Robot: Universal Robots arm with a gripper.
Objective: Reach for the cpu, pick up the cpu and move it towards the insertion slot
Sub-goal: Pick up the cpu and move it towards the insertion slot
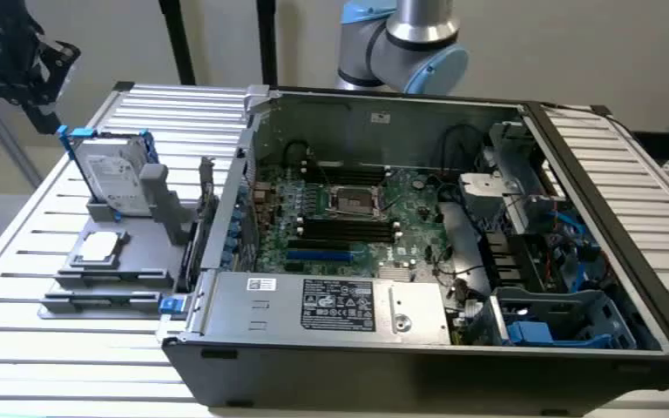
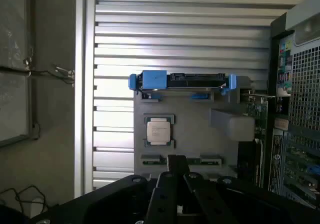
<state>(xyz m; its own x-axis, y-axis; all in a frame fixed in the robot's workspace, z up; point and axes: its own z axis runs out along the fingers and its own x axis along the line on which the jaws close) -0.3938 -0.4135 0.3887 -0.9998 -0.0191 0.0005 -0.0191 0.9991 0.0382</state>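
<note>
Locate the slatted metal table (image 1: 32, 366): its ribbed silver surface carries the whole work area, and in the wrist view its edge borders a grey floor (image 2: 50, 169) where loose cables (image 2: 20, 196) lie. A plain pale wall (image 1: 543, 52) closes the room behind the arm (image 1: 410, 39). An open computer case (image 1: 311, 370) with a black outer shell stands on the table. Beside it, on the exterior view's left, sits a grey fixture (image 1: 102, 302). The cpu (image 2: 158, 131) lies flat, silver top upward, in a square recess of this fixture. It is between the upright hard drive (image 1: 114, 178) in its blue frame and a long narrow holder at the near end. Find the insertion slot (image 1: 355, 202) on the green board inside the case; its silver frame surrounds a dark centre, and it sits just beyond the black memory slots (image 1: 341, 231), well apart from the cpu. Check the gripper (image 2: 177, 160) in the wrist view: its black fingers are drawn together at the tips and clamp nothing. It hangs above the fixture, clear of the cpu.
</note>
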